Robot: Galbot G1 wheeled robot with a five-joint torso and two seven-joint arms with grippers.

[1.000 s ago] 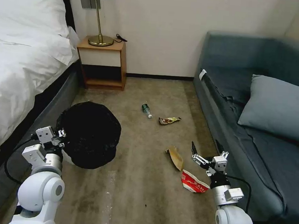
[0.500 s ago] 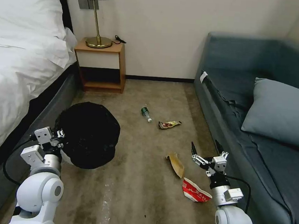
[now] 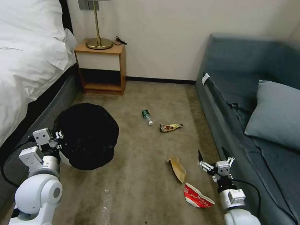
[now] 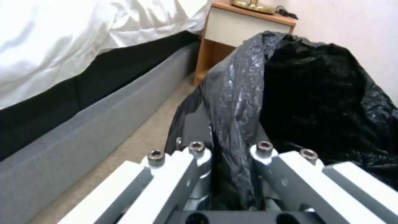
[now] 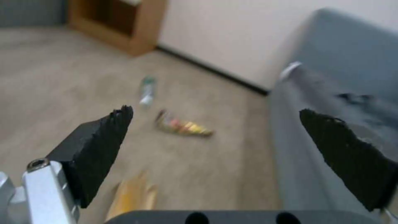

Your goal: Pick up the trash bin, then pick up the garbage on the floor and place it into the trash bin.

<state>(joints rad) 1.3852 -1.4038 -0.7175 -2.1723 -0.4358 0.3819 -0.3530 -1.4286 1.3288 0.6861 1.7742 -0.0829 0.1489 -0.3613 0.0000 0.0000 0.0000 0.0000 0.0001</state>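
Gripping the black bag at the rim, the left hand [image 3: 59, 134] holds the trash bin [image 3: 86, 135] beside the bed [image 3: 18, 67]; its contents cannot be told. Right hand [image 3: 214, 155], fingers spread wide and empty, hovers near the sofa [image 3: 261, 111] edge above the cardboard scrap [image 3: 176, 168] and red carton [image 3: 198, 197]; the bottle [image 3: 147, 115] and wrapper [image 3: 169, 127] lie farther off on open floor [image 3: 139, 201].
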